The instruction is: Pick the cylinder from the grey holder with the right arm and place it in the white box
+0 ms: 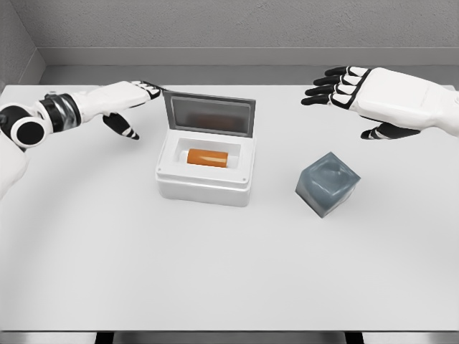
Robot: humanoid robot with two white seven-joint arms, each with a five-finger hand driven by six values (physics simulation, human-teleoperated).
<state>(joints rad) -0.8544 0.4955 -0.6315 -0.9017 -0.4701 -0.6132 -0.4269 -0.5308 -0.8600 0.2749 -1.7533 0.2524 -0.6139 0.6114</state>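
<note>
An orange cylinder [208, 157] lies on its side inside the white box [206, 188], whose grey lid [209, 115] stands upright at the back. The grey holder [328, 183] is a translucent cube to the box's right, with nothing visible in it. My right hand [343, 89] hovers above and behind the holder, fingers spread, holding nothing. My left hand [136, 100] reaches in beside the lid's left edge, fingertips near or touching its top corner, fingers extended and empty.
A white table [215, 272] carries everything, with a grey wall behind it. The table's front edge runs along the bottom of the picture.
</note>
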